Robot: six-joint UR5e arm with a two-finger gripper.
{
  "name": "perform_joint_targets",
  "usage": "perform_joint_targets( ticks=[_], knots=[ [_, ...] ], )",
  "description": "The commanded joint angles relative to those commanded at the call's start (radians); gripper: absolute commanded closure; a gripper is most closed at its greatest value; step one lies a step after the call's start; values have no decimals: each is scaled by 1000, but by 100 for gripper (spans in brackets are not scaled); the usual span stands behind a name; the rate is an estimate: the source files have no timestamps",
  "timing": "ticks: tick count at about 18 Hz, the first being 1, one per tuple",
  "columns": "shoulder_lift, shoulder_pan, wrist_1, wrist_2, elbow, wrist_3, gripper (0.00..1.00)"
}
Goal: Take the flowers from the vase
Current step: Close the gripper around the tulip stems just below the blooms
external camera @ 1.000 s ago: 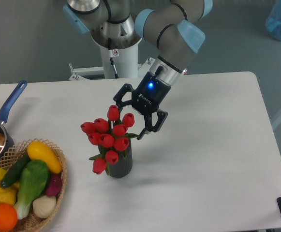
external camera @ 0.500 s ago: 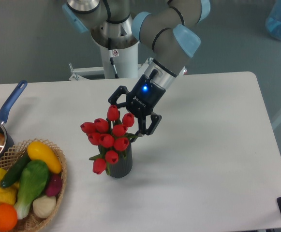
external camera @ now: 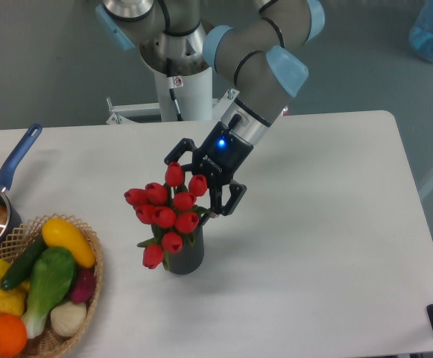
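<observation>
A: Where are the flowers (external camera: 168,212) now?

B: Standing in the vase (external camera: 185,254), which sits upright on the white tabletop (external camera: 313,224) a little left of the middle. The red buds fan up and to the left of its mouth, and 1 bud droops low on the left.

A: And the end effector (external camera: 198,182)?

B: At the far right side of the bunch, jaws spread wide and holding nothing. 1 finger shows beside the topmost bud, the other just right of the right-hand buds. Whether either touches a bud I cannot tell.

A: So what makes a good grasp here?

B: I would aim below the heads, onto the stems just above the vase mouth, with the 2 fingers straddling the whole bunch. Closing on the buds would likely crush or shed them. Then lift straight up along the vase's axis, so the stems slide out without tipping the vase.

A: Anything close by to mind?

B: A basket (external camera: 82,298) of vegetables at the near left and a blue-handled saucepan (external camera: 0,198) at the left edge, both well apart.
</observation>
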Motion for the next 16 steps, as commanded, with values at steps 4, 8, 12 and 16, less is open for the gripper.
perform_joint_targets(
  ticks=[4, 8, 12, 16],
  knots=[
    [-5, 0, 2, -32, 0, -8, 0],
    [-5, 0, 3, -40, 3, -8, 22],
    [-5, 2, 3, -41, 5, -8, 34],
    [-5, 3, 3, -41, 6, -6, 47]
  ],
)
